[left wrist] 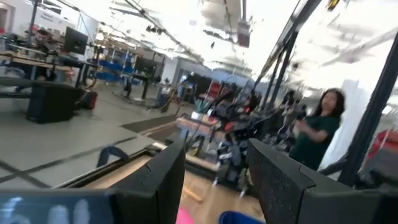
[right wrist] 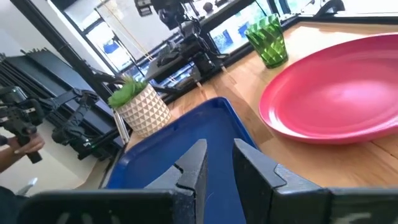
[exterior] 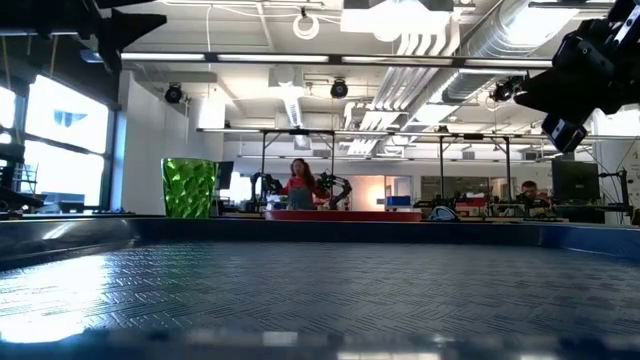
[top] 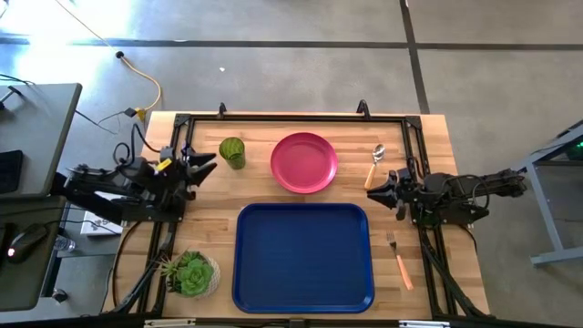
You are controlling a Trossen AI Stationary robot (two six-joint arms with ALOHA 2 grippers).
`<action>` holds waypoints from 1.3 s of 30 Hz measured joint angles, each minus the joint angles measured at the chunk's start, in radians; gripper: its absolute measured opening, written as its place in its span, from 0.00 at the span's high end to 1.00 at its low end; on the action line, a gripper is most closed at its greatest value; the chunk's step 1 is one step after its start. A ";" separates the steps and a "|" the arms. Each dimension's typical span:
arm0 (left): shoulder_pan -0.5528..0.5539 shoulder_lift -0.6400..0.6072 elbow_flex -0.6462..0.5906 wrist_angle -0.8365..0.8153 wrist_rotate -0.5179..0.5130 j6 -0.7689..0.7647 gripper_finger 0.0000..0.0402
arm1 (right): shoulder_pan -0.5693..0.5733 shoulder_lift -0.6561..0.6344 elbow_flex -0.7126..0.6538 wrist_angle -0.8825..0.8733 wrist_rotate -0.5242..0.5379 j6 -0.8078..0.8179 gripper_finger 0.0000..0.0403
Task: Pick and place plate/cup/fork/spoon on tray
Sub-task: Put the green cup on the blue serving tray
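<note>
We place the spoon (top: 376,160) just beside the right gripper (top: 372,192), on its far side, handle probably pointing nearward; both grippers' fingers stand parted, holding nothing.

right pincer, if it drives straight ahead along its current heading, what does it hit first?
Probably nothing on the table. The right pincer points across the table, with the plate's rim nearest ahead and the tray corner just beside that line. It is high enough to pass over both.
</note>
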 joint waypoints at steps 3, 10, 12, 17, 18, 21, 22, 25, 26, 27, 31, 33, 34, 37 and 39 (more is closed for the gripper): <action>0.016 0.068 0.047 -0.048 0.000 0.006 0.60 | 0.000 0.000 0.000 0.019 0.003 0.000 0.83; 0.047 0.245 0.186 -0.197 0.009 0.028 0.60 | 0.000 0.000 0.000 0.128 0.082 0.084 0.83; 0.061 0.292 0.236 -0.251 0.007 0.048 0.60 | 0.000 0.000 0.000 0.138 0.099 0.110 0.83; 0.107 0.384 0.356 -0.409 0.006 0.060 0.60 | 0.000 0.000 0.000 0.140 0.128 0.142 0.83; 0.117 0.400 0.378 -0.445 0.006 0.062 0.60 | 0.000 0.000 0.000 0.142 0.128 0.141 0.83; 0.149 0.440 0.440 -0.533 0.007 0.077 0.60 | 0.000 0.000 0.000 0.146 0.127 0.140 0.83; 0.161 0.451 0.459 -0.560 0.007 0.077 0.60 | 0.000 0.000 0.000 0.150 0.128 0.139 0.83; 0.197 0.483 0.513 -0.630 0.006 0.077 0.60 | 0.000 0.000 0.000 0.169 0.128 0.138 0.83; 0.210 0.493 0.530 -0.651 0.007 0.078 0.60 | 0.000 0.000 0.000 0.177 0.128 0.138 0.83; 0.222 0.503 0.546 -0.668 0.009 0.079 0.60 | 0.000 0.000 0.000 0.188 0.128 0.129 0.83; 0.278 0.546 0.604 -0.731 0.069 0.113 0.60 | 0.000 0.000 0.000 0.245 0.135 0.090 0.83; 0.308 0.570 0.632 -0.758 0.104 0.137 0.60 | 0.000 0.000 0.000 0.274 0.152 0.063 0.83; 0.321 0.582 0.645 -0.771 0.118 0.152 0.60 | 0.000 0.000 0.000 0.285 0.162 0.049 0.83; 0.360 0.621 0.671 -0.804 0.146 0.196 0.60 | 0.000 0.000 0.000 0.309 0.188 0.027 0.83; 0.388 0.647 0.682 -0.822 0.161 0.217 0.60 | 0.000 0.000 0.000 0.317 0.194 0.028 0.83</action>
